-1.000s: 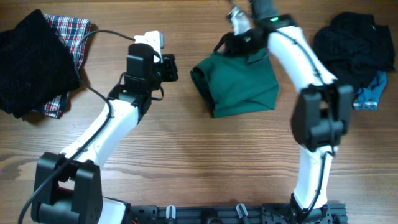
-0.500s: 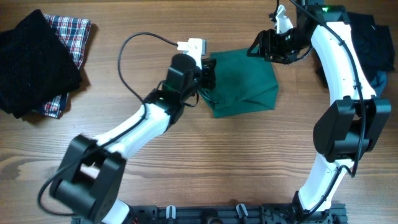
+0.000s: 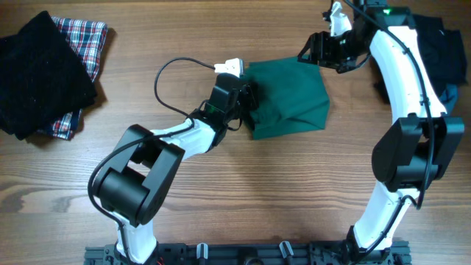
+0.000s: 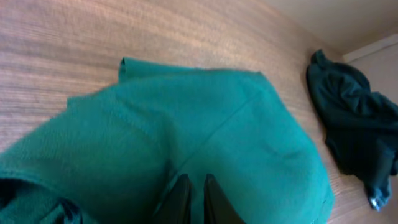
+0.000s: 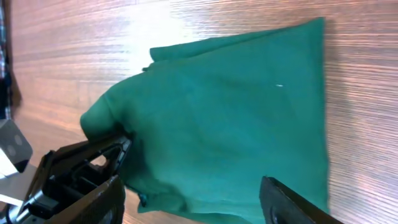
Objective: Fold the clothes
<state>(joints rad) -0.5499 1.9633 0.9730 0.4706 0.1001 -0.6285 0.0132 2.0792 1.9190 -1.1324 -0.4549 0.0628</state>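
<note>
While your left gripper (image 3: 250, 101) sits at the edge of the green garment (image 3: 294, 96), the cloth is right at its tips. In the left wrist view the two dark fingers (image 4: 180, 198) stand almost together with a ridge of green rising between them, so they look pinched on a fold. From that gripper the rest of the garment spreads ahead and to both sides. It forms a rounded hump, with a stitched seam running diagonally away from the fingers.

Your right gripper (image 3: 313, 53) hangs at the garment's opposite corner with its jaws spread wide. In its wrist view one finger (image 5: 292, 202) shows at the lower right and the cloth fills the space ahead. A straight edge lies to that gripper's right, and a bulged, rounded end lies on its left where your left gripper bites. You cannot tell whether the right fingers touch the cloth.

The garment is a matte fabric folded into a rough rectangle with soft creases. It lies on the wood-grain table (image 3: 294, 191).

Well away from your left gripper, toward the table's corner, a black knit piece (image 3: 37, 73) lies on top of a plaid cloth (image 3: 87, 37). Just behind your right arm is a heap of dark clothes (image 3: 430, 44) with a bit of blue fabric (image 3: 449, 99) at its edge.
</note>
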